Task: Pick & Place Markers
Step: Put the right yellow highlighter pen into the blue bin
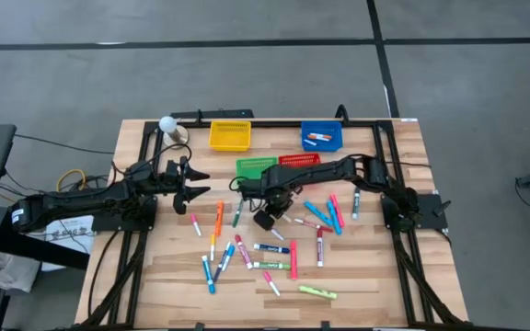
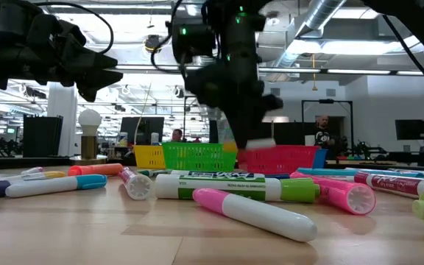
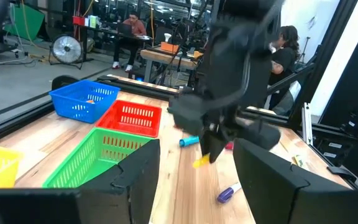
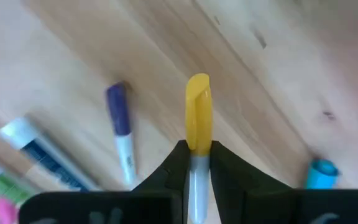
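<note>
Wooden boards make up the table [image 1: 155, 276], which sits on a grey floor. Behind it is a big room with desks and people.

At the far side of the table are four little baskets. The yellow basket [image 1: 229, 135] and the blue basket [image 1: 321, 136] stand at the back. The green basket [image 1: 254, 167] and the red basket [image 1: 299, 160] sit side by side nearer the middle.

The left arm waits over the left side of the table. Its left gripper [image 1: 194, 183] has its jaws wide apart and holds nothing.

The right arm reaches across to the middle, just in front of the green basket. The right gripper [image 4: 197, 152] has its jaws squeezed tight on a yellow marker [image 4: 197, 118], held above the wood.

The rest of the markers [image 1: 270, 248] lie spread over the middle and near part of the table. A purple marker [image 4: 120, 127] lies on the wood near the yellow one. Three markers lie in the blue basket.
</note>
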